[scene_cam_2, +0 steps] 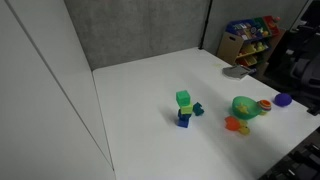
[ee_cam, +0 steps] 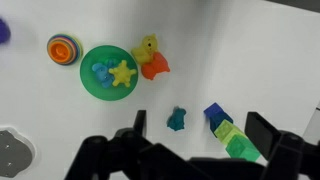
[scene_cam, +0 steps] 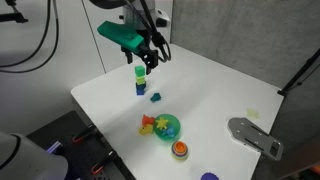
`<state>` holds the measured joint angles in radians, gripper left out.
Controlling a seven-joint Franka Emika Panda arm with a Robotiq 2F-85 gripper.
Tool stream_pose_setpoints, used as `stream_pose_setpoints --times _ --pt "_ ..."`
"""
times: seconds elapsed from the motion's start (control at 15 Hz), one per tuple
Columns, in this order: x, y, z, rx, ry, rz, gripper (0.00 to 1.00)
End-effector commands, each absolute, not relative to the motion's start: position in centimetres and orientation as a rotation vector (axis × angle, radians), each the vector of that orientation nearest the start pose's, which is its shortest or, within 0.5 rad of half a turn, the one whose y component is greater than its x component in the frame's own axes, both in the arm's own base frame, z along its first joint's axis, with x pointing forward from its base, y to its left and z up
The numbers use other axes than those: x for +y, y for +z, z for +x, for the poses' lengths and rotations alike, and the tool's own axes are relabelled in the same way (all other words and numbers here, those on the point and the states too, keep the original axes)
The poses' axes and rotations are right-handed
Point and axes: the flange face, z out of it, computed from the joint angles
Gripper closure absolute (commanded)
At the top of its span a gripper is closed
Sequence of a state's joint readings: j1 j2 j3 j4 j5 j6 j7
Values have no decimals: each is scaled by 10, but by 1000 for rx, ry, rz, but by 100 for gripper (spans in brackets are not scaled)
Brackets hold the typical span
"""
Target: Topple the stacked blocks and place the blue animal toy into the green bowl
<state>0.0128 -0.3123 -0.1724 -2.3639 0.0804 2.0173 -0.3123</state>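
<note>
The stacked blocks stand upright on the white table, a light green cube on a blue cube; they also show in the other exterior view. The blue animal toy lies right beside the stack. The green bowl sits further along and holds a yellow star and a small blue piece. My gripper hangs open and empty above the stack. In the wrist view the stack and toy lie between the open fingers, with the bowl beyond.
A yellow toy and an orange toy lie against the bowl. A striped orange round object, a purple piece and a grey flat object lie near the table edge. A toy shelf stands behind.
</note>
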Motion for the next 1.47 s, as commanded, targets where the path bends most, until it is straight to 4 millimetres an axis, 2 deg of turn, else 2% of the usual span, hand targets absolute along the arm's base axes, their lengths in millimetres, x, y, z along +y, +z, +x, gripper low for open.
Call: stream_pose_setpoints --times 0.0,0.27,0.47,1.2,1.4 --pt "-68 444 440 -189 15 -3005 0" --pt "-68 444 440 -189 15 -3005 0" --pt "-57 430 459 -179 42 -3010 0" --pt "3 338 549 -164 103 -3035 0" --pt "25 315 566 -206 125 -3028 0"
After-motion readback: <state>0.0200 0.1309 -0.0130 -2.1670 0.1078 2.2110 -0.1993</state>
